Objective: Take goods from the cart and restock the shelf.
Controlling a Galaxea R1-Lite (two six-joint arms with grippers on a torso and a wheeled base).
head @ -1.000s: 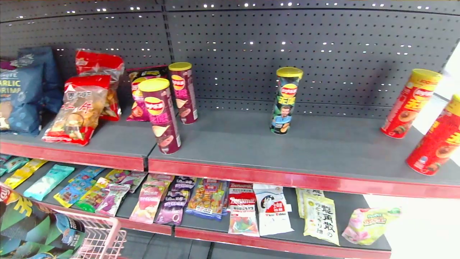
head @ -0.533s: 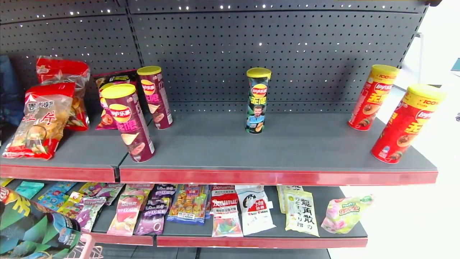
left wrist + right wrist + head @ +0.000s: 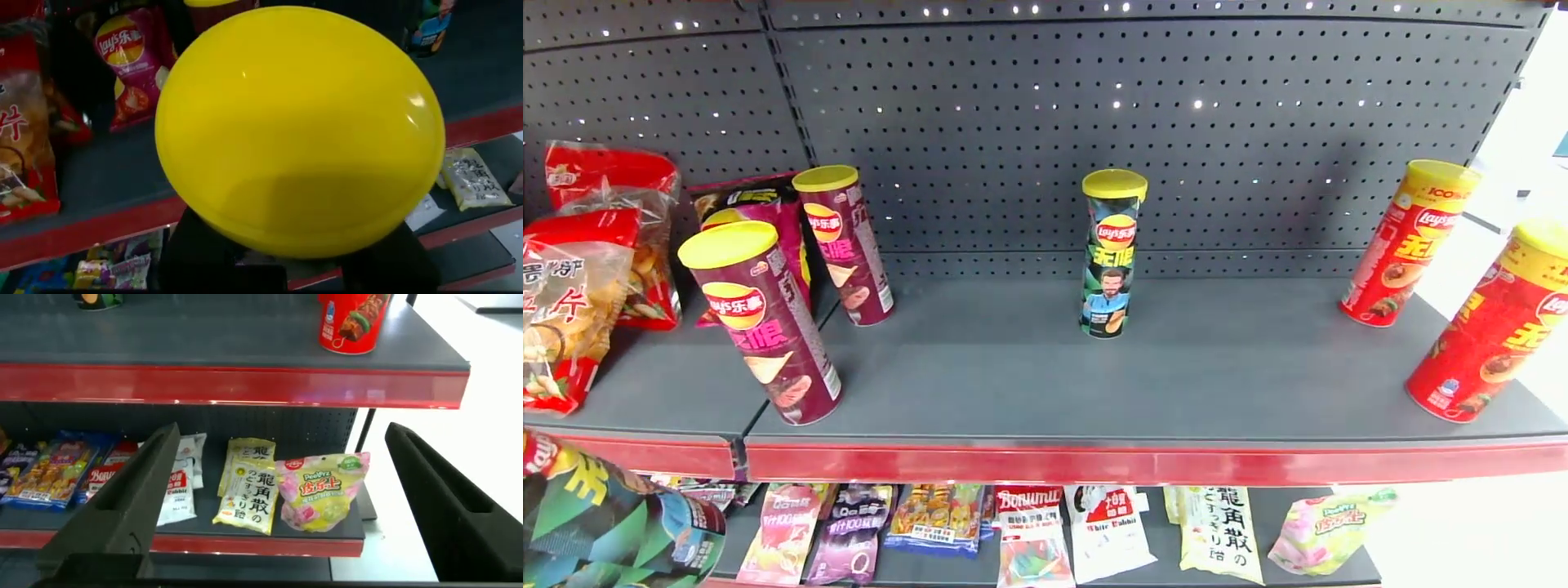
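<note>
Holding green-black chip can [image 3: 605, 531], yellow-lidded, clamped in left tool [image 3: 294, 269], right tool [image 3: 282, 449] apart: best stood upright beside matching can [image 3: 1109, 253] on upper shelf [image 3: 1160, 461].

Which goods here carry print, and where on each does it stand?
Purple tubes: logo and characters down the side.
Dark tube: logo under the lid.
Red tubes: logo near the top.
Held tube: yellow characters.
Lower-shelf packets: front print, mostly small.
</note>
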